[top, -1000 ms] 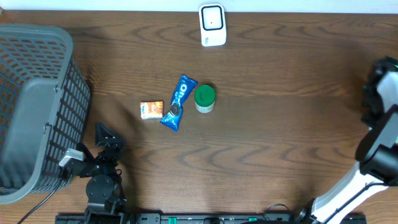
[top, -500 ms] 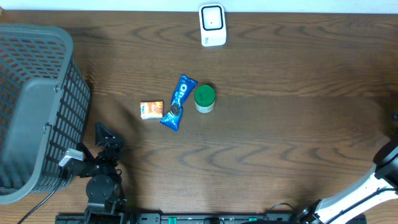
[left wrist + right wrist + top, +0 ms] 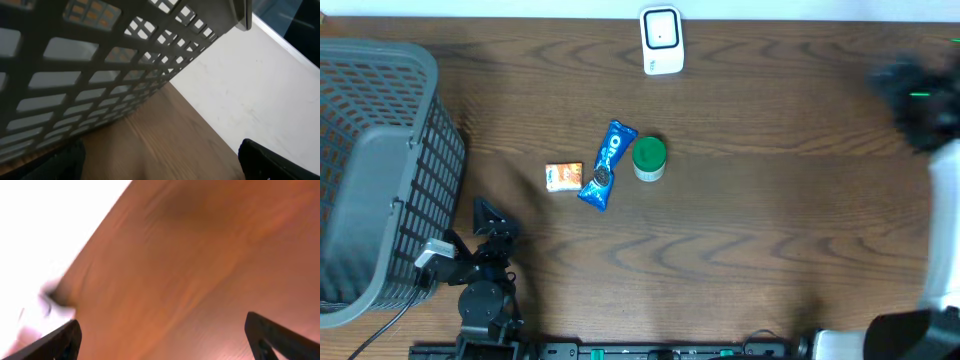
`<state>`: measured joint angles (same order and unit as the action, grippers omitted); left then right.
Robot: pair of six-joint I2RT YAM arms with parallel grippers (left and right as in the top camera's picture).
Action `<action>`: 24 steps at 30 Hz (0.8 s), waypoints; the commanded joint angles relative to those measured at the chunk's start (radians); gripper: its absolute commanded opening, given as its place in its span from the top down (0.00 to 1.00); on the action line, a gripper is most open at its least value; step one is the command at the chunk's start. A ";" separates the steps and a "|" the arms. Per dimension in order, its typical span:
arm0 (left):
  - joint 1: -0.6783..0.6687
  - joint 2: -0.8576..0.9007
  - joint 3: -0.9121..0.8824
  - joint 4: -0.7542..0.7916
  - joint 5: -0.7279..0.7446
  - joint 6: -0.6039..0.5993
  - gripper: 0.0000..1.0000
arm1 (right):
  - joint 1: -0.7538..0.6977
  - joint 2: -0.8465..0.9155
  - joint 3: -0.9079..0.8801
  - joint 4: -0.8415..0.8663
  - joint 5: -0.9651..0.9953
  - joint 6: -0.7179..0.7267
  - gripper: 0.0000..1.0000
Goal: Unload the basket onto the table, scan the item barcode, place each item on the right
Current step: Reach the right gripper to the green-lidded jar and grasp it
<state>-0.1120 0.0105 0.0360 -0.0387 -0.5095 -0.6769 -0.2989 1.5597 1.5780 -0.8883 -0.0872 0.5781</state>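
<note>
1. While neither claw holds anything, three candidate items lie clustered mid-tabletop (image 3: pixel 770 250): a blue snack pack (image 3: pixel 607 165), a green-lidded tub (image 3: pixel 649 158) just beside it on the right, and a small orange packet (image 3: pixel 564 176) on its left.
2. White scanner (image 3: pixel 661 40) sits at the far edge, well apart from them, probably so a barcode can be carried up to it.
3. Left claw (image 3: pixel 162 167) is spread wide and empty, parked beside the grey basket (image 3: pixel 380 170), which leaves the cluster unobstructed.
4. Right claw (image 3: pixel 167 342) is likewise spread and empty, blurred near the right edge, seemingly readied for a pickup.
</note>
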 commanded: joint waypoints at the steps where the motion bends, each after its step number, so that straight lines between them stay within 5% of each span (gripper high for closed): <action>1: 0.005 -0.003 -0.018 -0.032 -0.003 0.006 0.02 | 0.287 0.039 -0.018 -0.082 -0.137 -0.220 0.01; 6: 0.005 -0.003 -0.018 -0.032 -0.003 0.006 0.02 | 0.565 0.157 -0.024 -0.079 -0.182 -0.211 0.01; 8: 0.005 -0.003 -0.018 -0.032 -0.003 0.006 0.02 | 0.617 0.188 -0.024 -0.064 -0.179 -0.088 0.01; 15: 0.005 -0.003 -0.018 -0.032 -0.003 0.006 0.02 | 0.689 0.199 -0.024 -0.003 -0.138 0.536 0.01; 24: 0.005 -0.003 -0.018 -0.032 -0.003 0.006 0.02 | 0.709 0.200 -0.024 0.044 -0.243 0.729 0.01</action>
<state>-0.1120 0.0105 0.0360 -0.0387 -0.5072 -0.6769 0.3935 1.7729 1.5536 -0.8619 -0.2520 1.1454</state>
